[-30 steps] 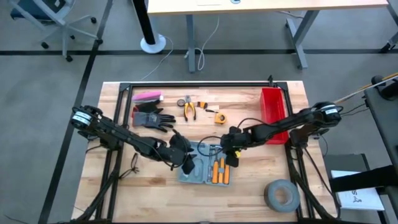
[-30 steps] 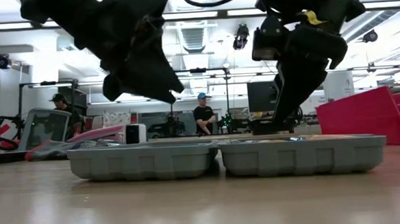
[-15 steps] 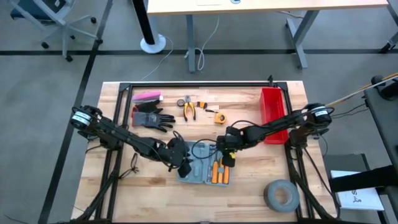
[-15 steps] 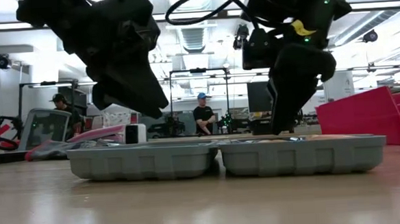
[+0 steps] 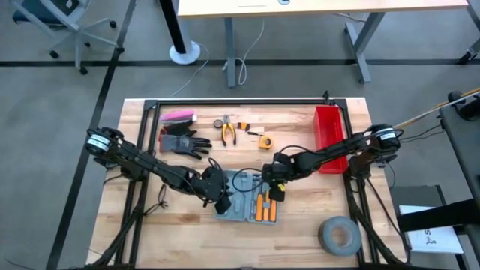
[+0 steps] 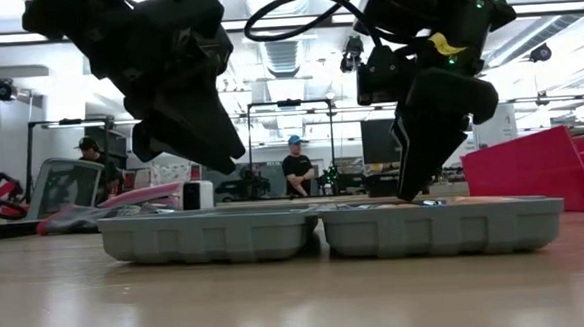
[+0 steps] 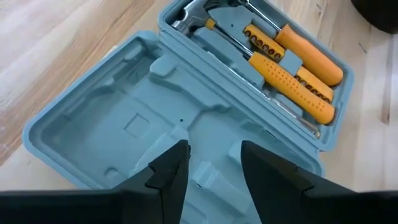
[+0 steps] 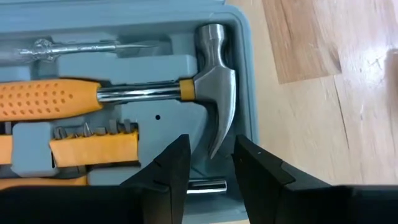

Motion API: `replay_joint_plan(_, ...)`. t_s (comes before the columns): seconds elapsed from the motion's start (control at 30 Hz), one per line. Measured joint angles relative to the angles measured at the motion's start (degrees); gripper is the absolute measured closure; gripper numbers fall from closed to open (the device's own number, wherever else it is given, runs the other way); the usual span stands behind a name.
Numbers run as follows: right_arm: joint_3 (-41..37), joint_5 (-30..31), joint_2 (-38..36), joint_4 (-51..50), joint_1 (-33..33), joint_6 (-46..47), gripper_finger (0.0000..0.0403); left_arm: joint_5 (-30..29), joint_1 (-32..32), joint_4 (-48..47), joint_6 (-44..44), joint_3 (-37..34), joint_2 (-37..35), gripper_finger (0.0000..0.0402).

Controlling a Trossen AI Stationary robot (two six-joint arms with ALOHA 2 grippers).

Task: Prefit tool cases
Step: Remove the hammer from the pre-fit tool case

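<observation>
The grey-blue tool case [image 5: 247,205] lies open, both halves flat on the wooden table. In the left wrist view its left half [image 7: 124,130] shows empty moulded slots. The right half [image 8: 124,124] holds orange-handled tools and a claw hammer [image 8: 214,106]. My left gripper [image 5: 223,201] hovers open over the empty half, fingers [image 7: 171,174] pointing down. My right gripper [image 5: 274,192] stands open over the tool-filled half, its fingers on either side of the hammer's claw. In the low view its fingers [image 6: 410,187] reach down to the case rim [image 6: 435,208].
A red bin [image 5: 330,135] stands at the table's right far side, and a grey tape roll [image 5: 339,234] lies near the right front corner. A black glove [image 5: 184,142], pliers [image 5: 227,131] and a pink object [image 5: 178,116] lie toward the far edge. People stand in the room beyond.
My right gripper has come down a little over the tool-filled half. My left gripper has come down slightly over the empty half. The case has stayed where it was.
</observation>
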Motion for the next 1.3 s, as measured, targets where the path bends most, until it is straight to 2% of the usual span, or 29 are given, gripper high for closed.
replay_joint_plan(0.37,-0.07,-0.43,0.00,0.50,0.00,0.27,0.0286,0.00,0.00,-0.01,-0.02,0.00,0.00,0.0244)
replay_joint_plan(0.77,0.26,0.08,5.72,4.54,-0.58,-1.35,0.0308,0.02,-0.39,0.16,-0.02,-0.02,0.00,0.0237)
replay_joint_plan(1.07,-0.35,0.06,1.07,2.24,-1.33,-2.90,0.0315,0.02,-0.87,0.48,-0.02,-0.02,0.00,0.0237)
replay_joint_plan(1.3,-0.33,-0.08,0.52,2.55,-1.74,-3.14,0.0318,0.02,-0.85,0.68,-0.21,-0.02,-0.01,0.0237)
